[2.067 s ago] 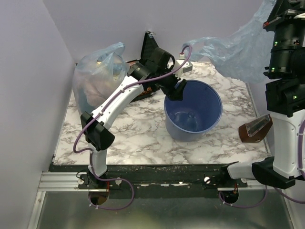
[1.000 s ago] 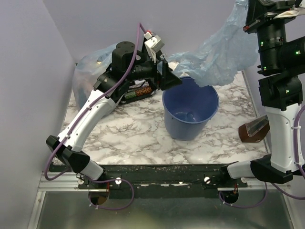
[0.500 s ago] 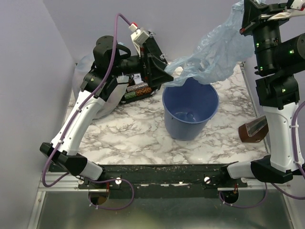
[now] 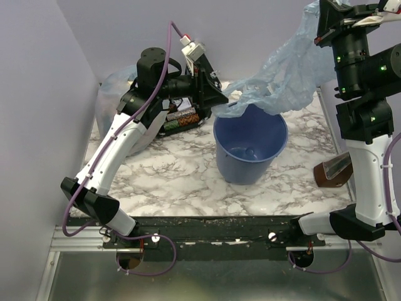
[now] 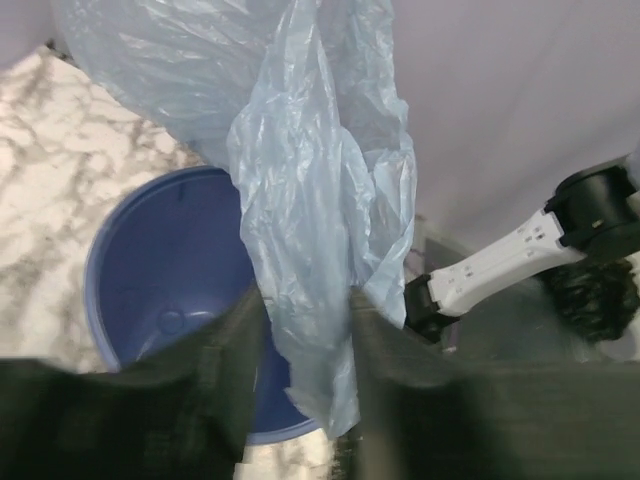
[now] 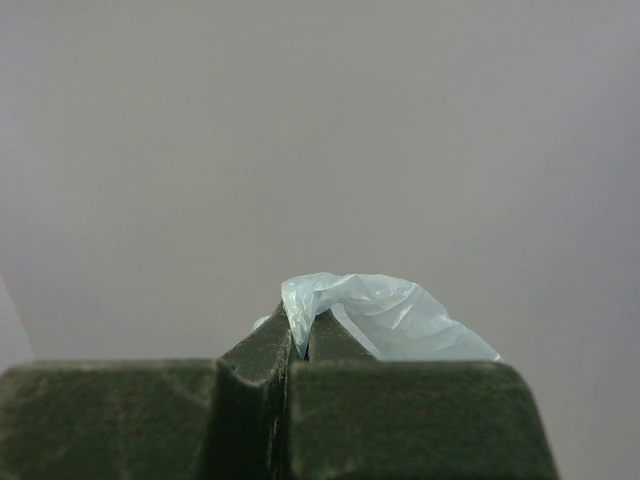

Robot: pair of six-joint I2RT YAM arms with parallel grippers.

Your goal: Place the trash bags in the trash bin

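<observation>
The trash bag (image 4: pixel 285 75), a limp light-blue film, hangs from top right down to the far left rim of the blue trash bin (image 4: pixel 250 147). My right gripper (image 4: pixel 327 12) is held high and is shut on the bag's top corner, which is pinched between its fingers in the right wrist view (image 6: pixel 303 340). My left gripper (image 4: pixel 219 100) is at the bag's lower end, just above the bin's rim. In the left wrist view its jaws (image 5: pixel 303 300) stand partly apart, with the bag (image 5: pixel 310 180) hanging loosely between them over the bin (image 5: pixel 170 260).
A bulging clear bag of coloured items (image 4: pixel 113 100) sits at the back left behind my left arm. A black case of chips (image 4: pixel 182 118) lies beside it. A brown object (image 4: pixel 335 169) lies at the table's right edge. Walls close in at the left and back.
My left gripper has risen from the bin's rim and come round the bag's lower end. My right gripper has moved the bag only slightly left, and it still hangs over the bin.
</observation>
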